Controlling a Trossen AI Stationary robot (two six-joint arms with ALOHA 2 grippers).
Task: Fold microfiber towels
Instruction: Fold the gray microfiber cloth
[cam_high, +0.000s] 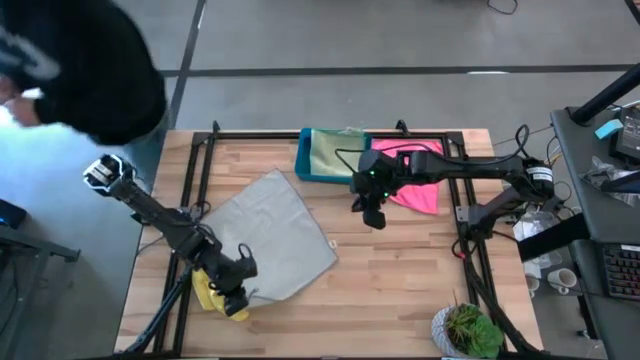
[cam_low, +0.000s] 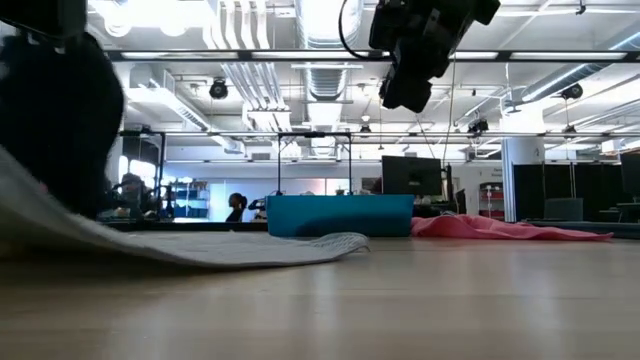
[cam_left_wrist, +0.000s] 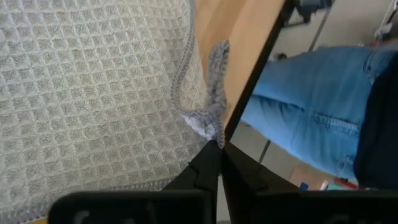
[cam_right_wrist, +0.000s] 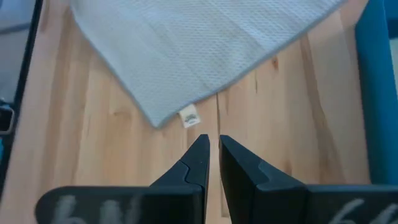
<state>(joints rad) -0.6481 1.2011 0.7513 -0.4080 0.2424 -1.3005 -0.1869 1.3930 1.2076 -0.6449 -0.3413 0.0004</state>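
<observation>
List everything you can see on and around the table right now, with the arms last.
grey towel: one, light grey, spread flat, table's left-centre
pink towel: one, pink, crumpled beside the bin, under the right arm
yellow towel: one, yellow, under the left gripper by the table's near left edge
green towel: one, pale green, in the bin
bin: one, blue, table's far edge
plant: one, green, near right corner
person: one, dark top, beyond far left corner
left gripper: shut on grey towel's corner
right gripper: shut, empty, above table centre
</observation>
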